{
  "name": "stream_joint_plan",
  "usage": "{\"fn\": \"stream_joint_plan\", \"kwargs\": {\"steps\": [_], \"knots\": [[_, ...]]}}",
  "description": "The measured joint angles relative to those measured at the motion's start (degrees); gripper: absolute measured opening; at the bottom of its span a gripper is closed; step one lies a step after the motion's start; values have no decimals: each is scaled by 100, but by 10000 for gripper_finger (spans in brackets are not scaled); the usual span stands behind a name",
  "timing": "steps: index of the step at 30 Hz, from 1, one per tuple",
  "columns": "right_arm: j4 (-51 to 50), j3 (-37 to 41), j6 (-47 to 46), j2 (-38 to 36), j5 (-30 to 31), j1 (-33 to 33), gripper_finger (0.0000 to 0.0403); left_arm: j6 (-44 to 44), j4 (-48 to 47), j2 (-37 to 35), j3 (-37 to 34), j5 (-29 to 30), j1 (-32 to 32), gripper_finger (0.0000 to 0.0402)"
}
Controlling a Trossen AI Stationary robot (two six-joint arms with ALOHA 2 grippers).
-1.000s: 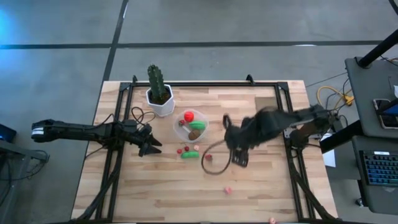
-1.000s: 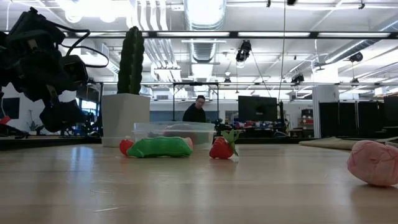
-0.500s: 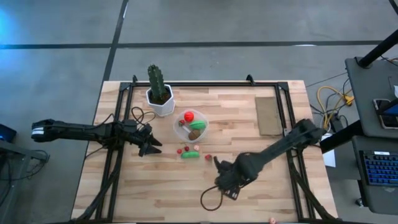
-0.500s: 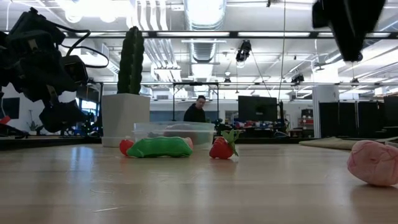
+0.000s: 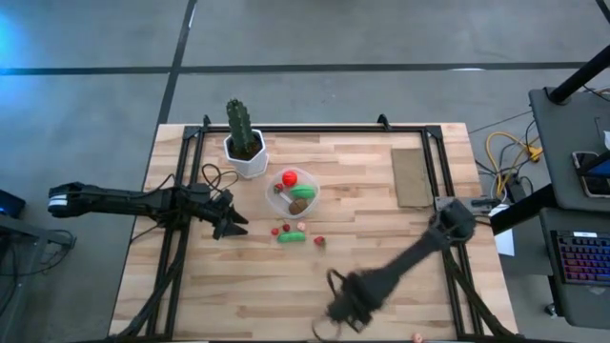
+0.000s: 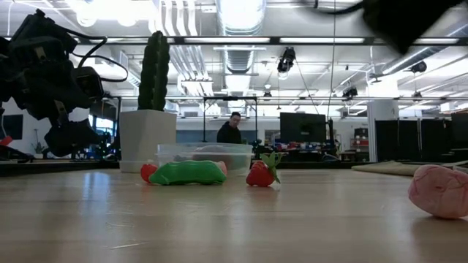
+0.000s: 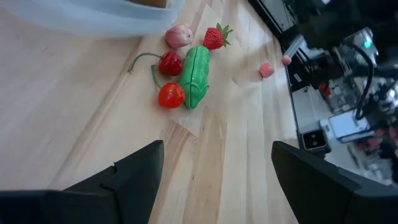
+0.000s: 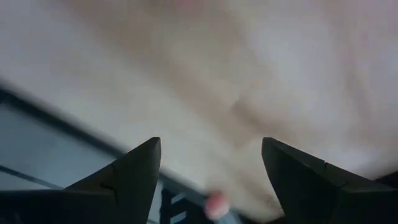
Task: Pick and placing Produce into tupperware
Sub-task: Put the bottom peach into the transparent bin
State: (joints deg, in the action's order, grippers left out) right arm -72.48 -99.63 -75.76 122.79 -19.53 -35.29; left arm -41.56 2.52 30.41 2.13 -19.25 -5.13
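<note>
Right gripper (image 5: 345,310) at table's near edge, fingers spread, empty. Small pink toy bit (image 8: 217,203) just ahead. Left gripper (image 5: 232,227) open, idle.

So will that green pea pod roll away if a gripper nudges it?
Probably not far: the pea pod is long, lumpy and lies flat on the table. The cherries touching it look rounder and likelier to roll. It seems light.

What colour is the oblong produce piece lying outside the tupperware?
Green. The oblong produce piece shows best in the left wrist view.

Overhead, table-level, two wrist cameras
</note>
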Motion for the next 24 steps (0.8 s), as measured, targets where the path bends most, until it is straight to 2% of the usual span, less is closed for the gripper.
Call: {"fn": "stream_joint_plan", "kwargs": {"steps": [5,10,13,17,24], "knots": [[373,-2,-1267,-132,27,-716,272,-15,1,1,-2,0,0,283],[265,35,-2764,-127,69,-1259,272,-23,-2,54,-2,0,0,283],[247,42,-3494,-127,-116,-1527,272,-27,1,118,-2,-1,1,283],[366,42,-4168,-127,-192,-1791,272,-26,3,212,-2,-1,0,283],[790,156,-4781,-41,-171,-2028,272,-93,3,368,-4,0,2,283]]}}
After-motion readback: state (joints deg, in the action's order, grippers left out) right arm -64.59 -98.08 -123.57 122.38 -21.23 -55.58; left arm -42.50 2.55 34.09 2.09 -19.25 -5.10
